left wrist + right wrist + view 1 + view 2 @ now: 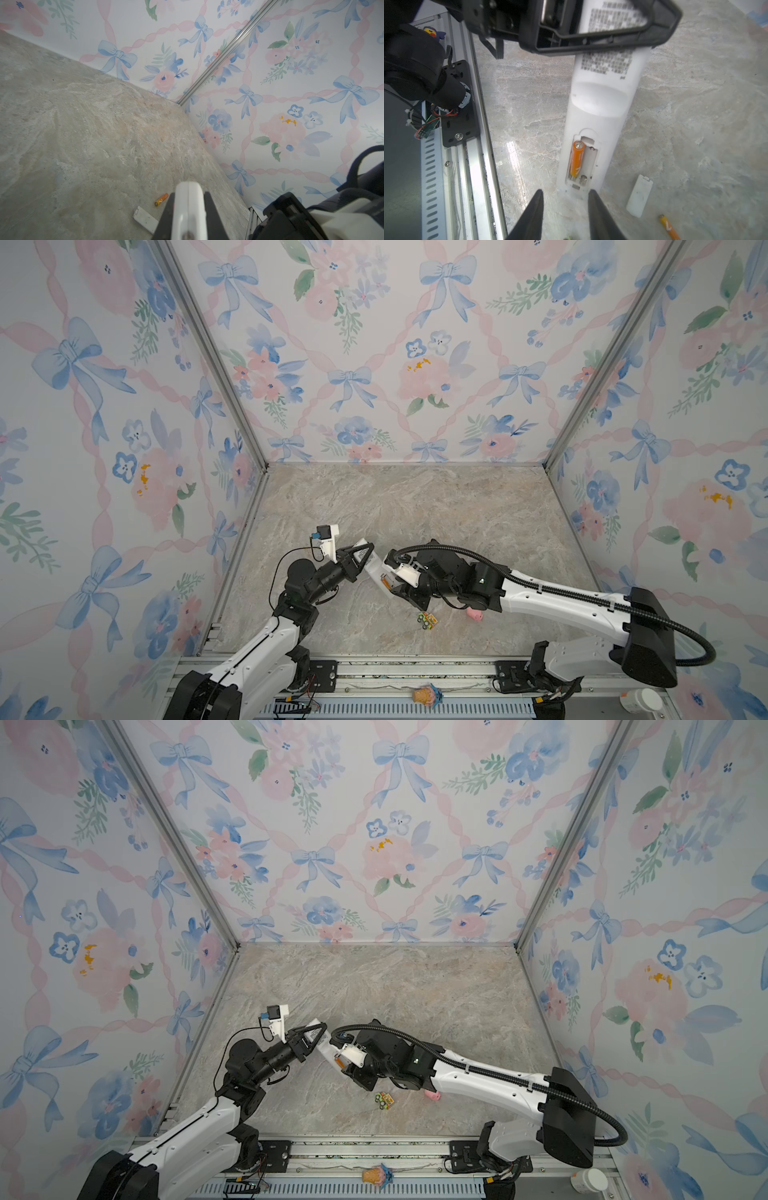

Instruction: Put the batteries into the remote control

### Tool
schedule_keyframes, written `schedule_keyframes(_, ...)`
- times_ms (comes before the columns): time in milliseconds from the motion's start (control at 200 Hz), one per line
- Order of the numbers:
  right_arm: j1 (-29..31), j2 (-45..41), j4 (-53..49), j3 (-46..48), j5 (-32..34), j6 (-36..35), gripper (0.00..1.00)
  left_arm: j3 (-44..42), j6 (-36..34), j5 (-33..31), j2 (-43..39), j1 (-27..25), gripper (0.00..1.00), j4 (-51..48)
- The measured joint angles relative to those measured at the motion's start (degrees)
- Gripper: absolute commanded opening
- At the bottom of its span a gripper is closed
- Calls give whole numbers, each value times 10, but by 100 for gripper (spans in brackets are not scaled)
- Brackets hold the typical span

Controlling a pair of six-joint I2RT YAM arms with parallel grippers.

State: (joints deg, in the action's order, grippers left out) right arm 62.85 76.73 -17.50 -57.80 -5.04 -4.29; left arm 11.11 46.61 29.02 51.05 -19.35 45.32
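My left gripper [188,197] is shut on the long white remote control [602,99] and holds it above the table with its back facing up. The battery bay at its free end is uncovered. One orange battery [576,159] lies in a slot and the slot beside it is empty. My right gripper [565,192] stands open just past that end, with nothing between its fingers. A second orange battery [668,227] lies on the table beside the white bay cover [639,196]. Both top views show the remote [376,572] spanning between the two grippers.
A green-orange toy car [428,620] and a pink pig figure [475,615] lie on the marble table under the right arm. The metal rail [415,672] runs along the front edge with a small toy [428,695] and a white bottle [640,699] beyond it. Patterned walls enclose three sides.
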Motion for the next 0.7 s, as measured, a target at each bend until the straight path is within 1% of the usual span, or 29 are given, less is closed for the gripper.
schedule_keyframes(145,6,-48,-33,-14,16,-58,43,0,2,10,0,0,0,0)
schedule_keyframes(245,12,-63,-53,-18,27,-100,44,0,2,17,0,0,0,0)
schedule_keyframes(465,16,-56,-98,-39,38,-179,47,0,6,30,0,0,0,0)
schedule_keyframes(700,25,-19,-124,-85,37,-254,45,10,13,46,0,-3,0,0)
